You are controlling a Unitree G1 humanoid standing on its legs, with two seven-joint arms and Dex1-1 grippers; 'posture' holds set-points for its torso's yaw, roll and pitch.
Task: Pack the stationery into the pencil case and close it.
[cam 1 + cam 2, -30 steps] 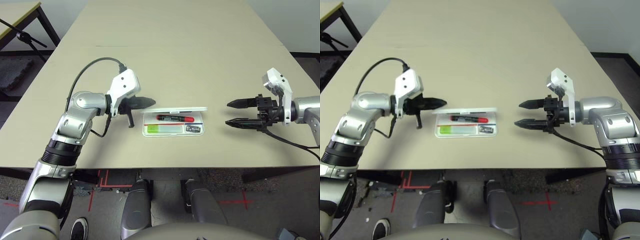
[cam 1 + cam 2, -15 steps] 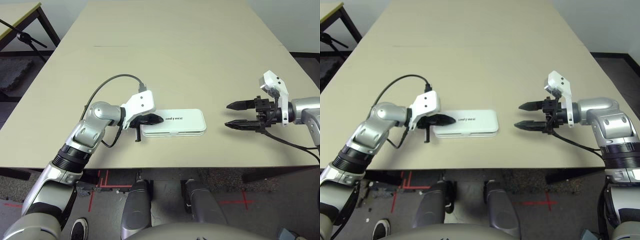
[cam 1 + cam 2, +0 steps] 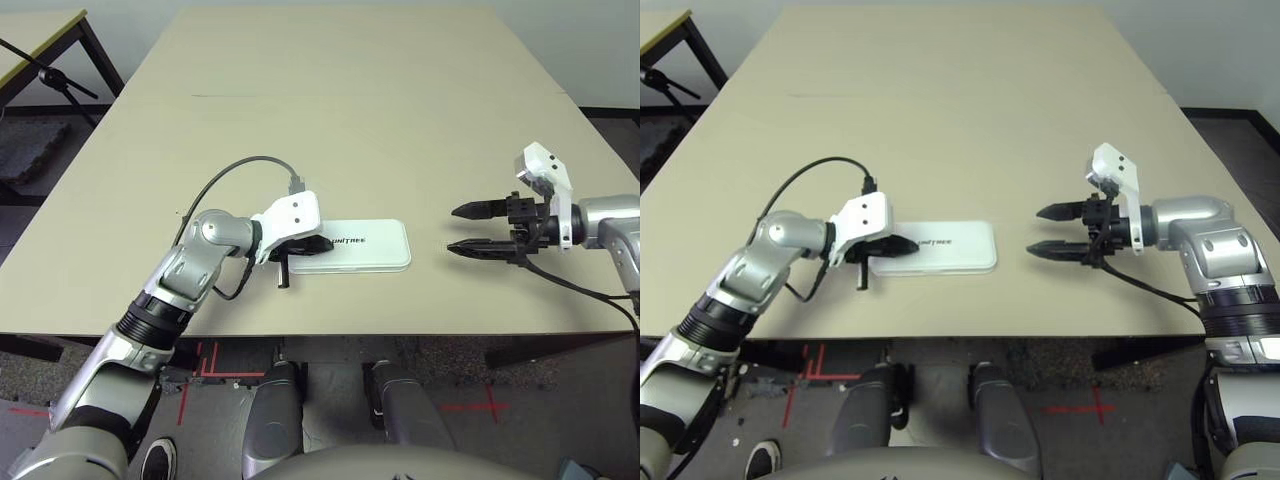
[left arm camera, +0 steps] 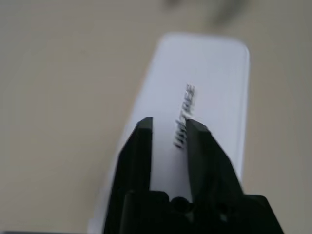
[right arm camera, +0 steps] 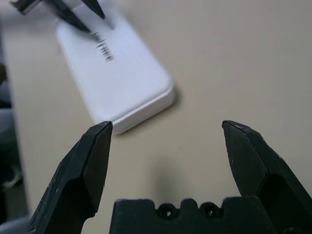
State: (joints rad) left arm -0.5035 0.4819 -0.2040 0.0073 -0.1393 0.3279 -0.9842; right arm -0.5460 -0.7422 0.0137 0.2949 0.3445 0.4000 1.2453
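White pencil case lies shut mid-table, left gripper narrowly parted over its lid, right gripper wide, apart.

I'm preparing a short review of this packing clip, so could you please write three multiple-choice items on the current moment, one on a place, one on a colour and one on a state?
1. Where is the left tool?
A. Over the pencil case's left end
B. At the table's far edge
C. Beside the right tool

2. What colour is the pencil case's lid?
A. Red
B. White
C. Lime green

3. How does the pencil case lie?
A. Lid raised, pens showing
B. Standing on edge
C. Lid down, flat on the table

Answers:
1. A: the head views place the left tool's tips on the lid, by the printed word.
2. B: the lid is white with dark lettering.
3. C: the lid lies flat, contents covered, while the right tool waits open and apart, to the right of the case.
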